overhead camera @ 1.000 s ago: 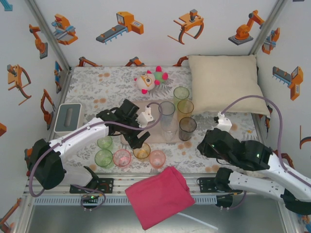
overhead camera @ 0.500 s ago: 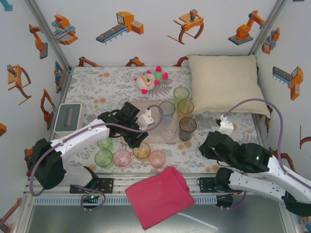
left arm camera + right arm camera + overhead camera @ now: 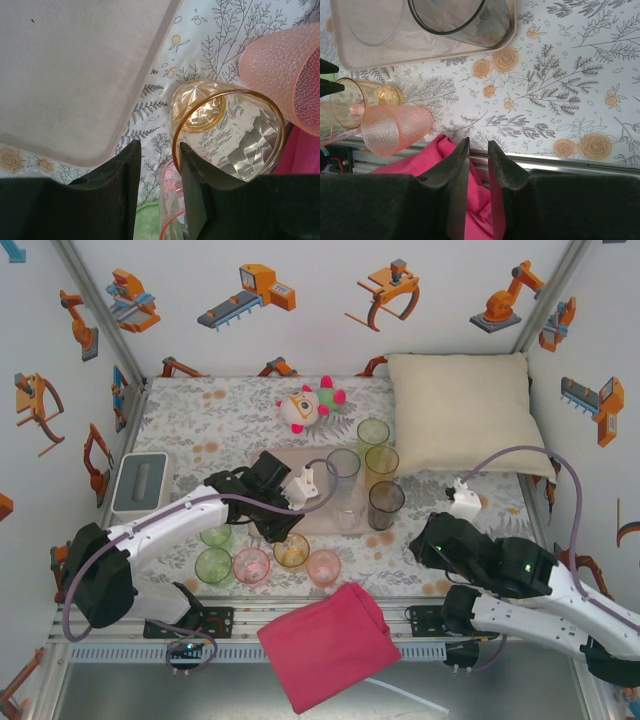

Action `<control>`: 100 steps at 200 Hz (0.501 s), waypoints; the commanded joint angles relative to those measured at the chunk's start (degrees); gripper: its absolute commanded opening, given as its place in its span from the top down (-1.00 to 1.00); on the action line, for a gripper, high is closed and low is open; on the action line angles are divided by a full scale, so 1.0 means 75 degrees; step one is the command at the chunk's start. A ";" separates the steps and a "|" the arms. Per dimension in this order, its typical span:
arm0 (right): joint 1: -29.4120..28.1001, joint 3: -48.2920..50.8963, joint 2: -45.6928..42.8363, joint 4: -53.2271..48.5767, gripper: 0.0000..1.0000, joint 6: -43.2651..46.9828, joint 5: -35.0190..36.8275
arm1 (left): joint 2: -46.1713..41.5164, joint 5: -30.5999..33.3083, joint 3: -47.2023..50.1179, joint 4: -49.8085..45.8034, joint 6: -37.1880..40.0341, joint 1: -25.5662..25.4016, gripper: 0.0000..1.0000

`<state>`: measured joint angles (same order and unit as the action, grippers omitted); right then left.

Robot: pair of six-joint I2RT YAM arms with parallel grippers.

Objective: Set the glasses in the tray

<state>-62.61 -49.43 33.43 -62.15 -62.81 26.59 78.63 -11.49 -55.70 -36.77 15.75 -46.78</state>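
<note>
The pale tray holds several upright glasses: clear, yellow-green, yellow and smoky grey. In front of the tray on the cloth stand two green glasses, a pink one, an orange glass and a salmon one. My left gripper hangs over the orange glass. Its jaws are partly apart, and the glass's rim sits just inside the right finger. My right gripper is narrowly open and holds nothing, above the table's front edge.
A magenta cloth lies over the front rail. A small grey box stands at the left. A cream pillow fills the back right, with a plush toy at the back. The tray's corner is beside the left gripper.
The left gripper's jaws have narrowed around the orange glass's rim, and the arm has settled slightly lower. The right arm has drifted a little.
</note>
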 commanded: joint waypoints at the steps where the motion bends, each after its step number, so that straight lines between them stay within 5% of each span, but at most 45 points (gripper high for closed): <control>1: -0.0027 0.0093 -0.0089 0.0141 0.51 -0.0157 0.0296 | 0.0064 0.0049 -0.0035 0.0019 -0.0028 -0.0043 0.23; 100: -0.0023 0.0233 -0.0238 0.0230 0.52 -0.0198 0.0299 | 0.0206 0.0149 -0.0060 0.0018 -0.0018 -0.0114 0.43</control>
<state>-62.61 -48.29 32.42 -61.06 -63.22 26.70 79.70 -10.66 -55.70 -36.64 15.66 -47.29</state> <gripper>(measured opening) 0.248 0.296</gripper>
